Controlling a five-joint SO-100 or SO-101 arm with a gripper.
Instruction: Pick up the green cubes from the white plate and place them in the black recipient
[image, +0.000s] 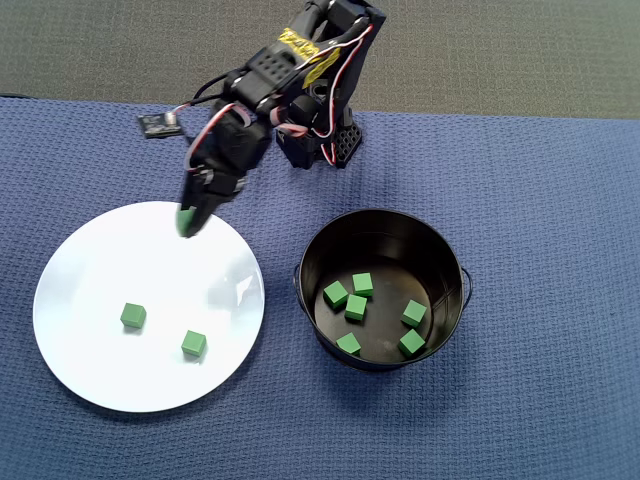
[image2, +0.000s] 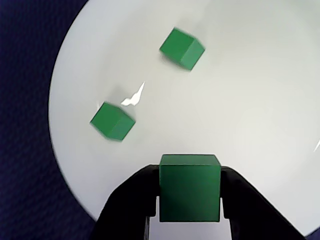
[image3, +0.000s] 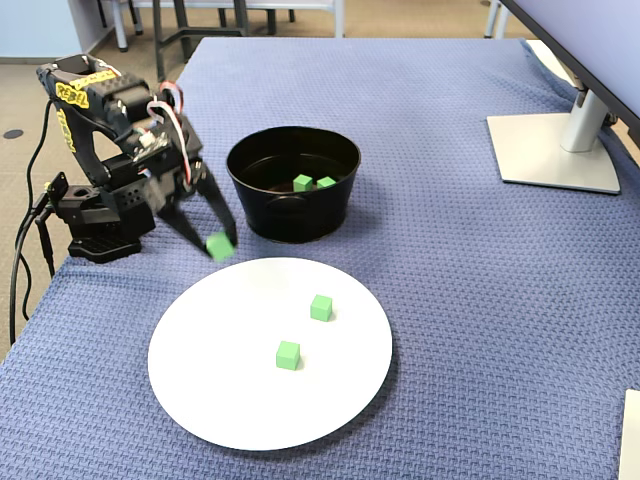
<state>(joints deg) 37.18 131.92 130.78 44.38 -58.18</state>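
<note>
My gripper (image: 186, 222) is shut on a green cube (image2: 190, 187) and holds it above the far edge of the white plate (image: 90, 360); the held cube also shows in the fixed view (image3: 219, 245). Two green cubes lie loose on the plate (image: 133, 316) (image: 194, 344), seen in the wrist view (image2: 182, 48) (image2: 113, 121) and the fixed view (image3: 321, 307) (image3: 288, 354). The black pot (image: 450, 255) stands right of the plate in the overhead view and holds several green cubes (image: 356, 307). In the fixed view the pot (image3: 290, 215) stands behind the plate (image3: 230, 400).
A blue woven cloth (image: 540, 180) covers the table. The arm's base (image: 320, 140) stands at the far edge between plate and pot. A monitor stand (image3: 555, 150) sits at the right in the fixed view. A small black camera is mounted on the arm.
</note>
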